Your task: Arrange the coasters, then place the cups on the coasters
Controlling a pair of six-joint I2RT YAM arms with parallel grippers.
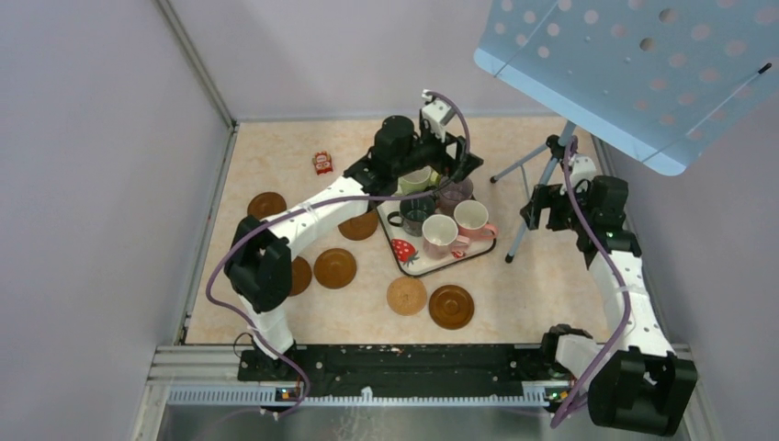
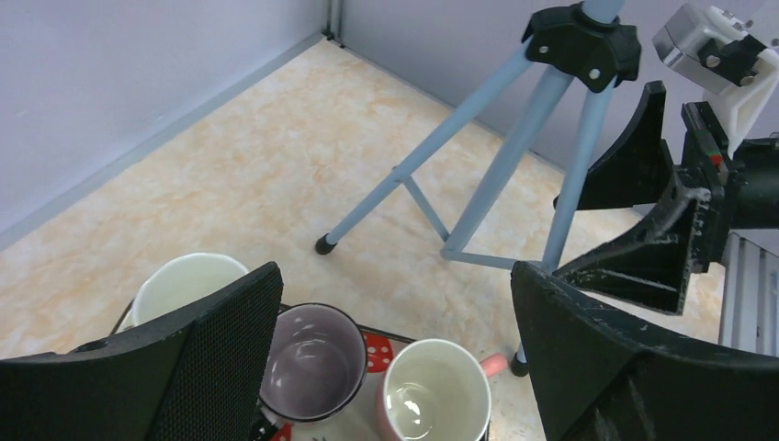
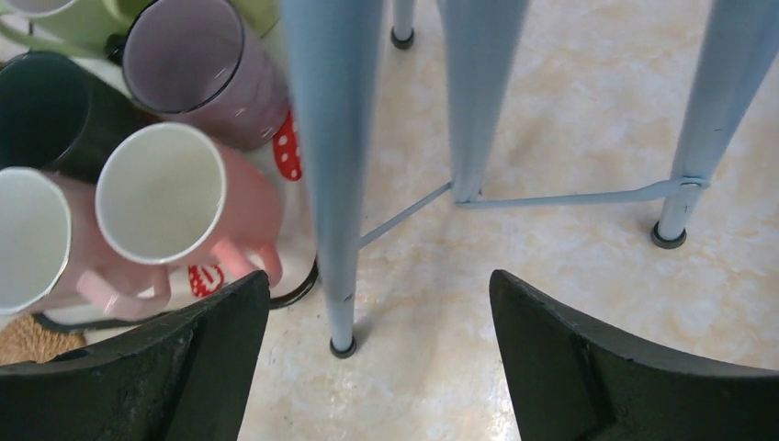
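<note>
I get my top view from above and behind the arms (image 1: 276, 257). It looks steeply down and sits far enough back to take in the whole table (image 1: 533, 294).

My left wrist view sits high over the far end of the tray (image 2: 372, 352). It faces out between the left fingers (image 2: 220, 358) toward the tripod (image 2: 514, 138) and the right gripper (image 2: 625, 216).

My right wrist view is close, looking down between the right fingers (image 3: 184, 367) at the tripod's legs and the tray's right side.

All three share the tripod and the mugs (image 3: 161, 193).
</note>
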